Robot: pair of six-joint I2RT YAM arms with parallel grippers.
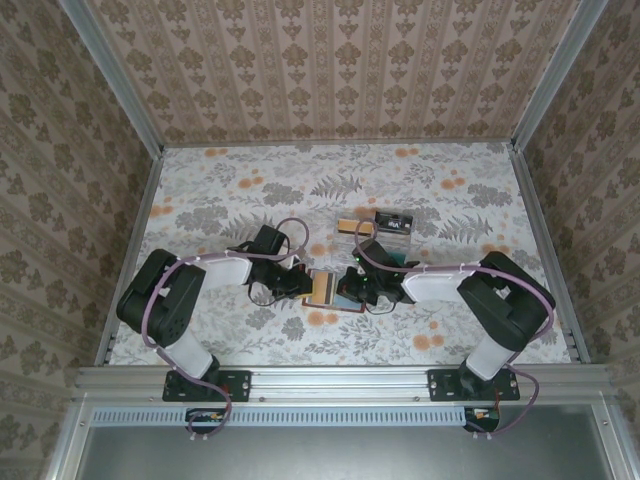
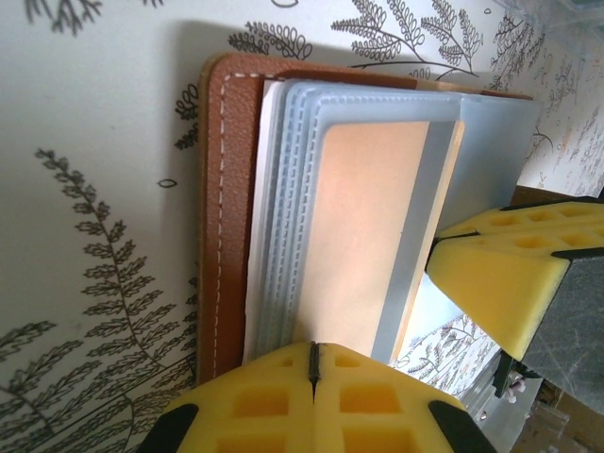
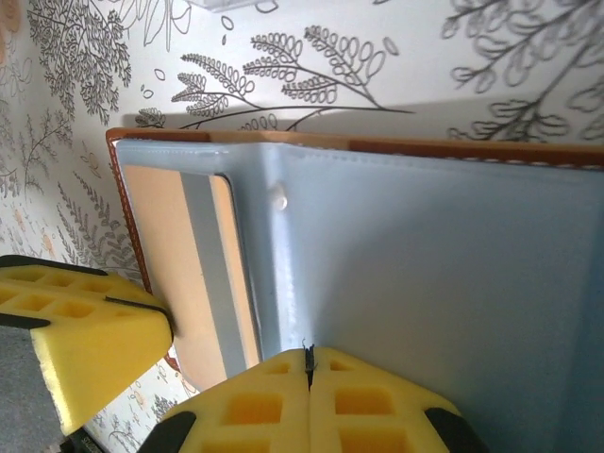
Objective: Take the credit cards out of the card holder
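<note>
Card holder [image 1: 322, 290] — touching both closed jaws.

This is a robot test cell dressed up as a home. Bare aluminium frame posts [image 1: 110, 70] edge walls papered in a brown damask wallpaper [image 1: 330, 70], and a floral cover [image 1: 250, 190] lies over the table. The left arm [image 1: 165, 290] and right arm [image 1: 505, 295] are bolted to a metal rail [image 1: 340, 380].

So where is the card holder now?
In the top view the card holder lies open at centre, between the left end effector and the right end effector, on the near side of the clear tray.
</note>
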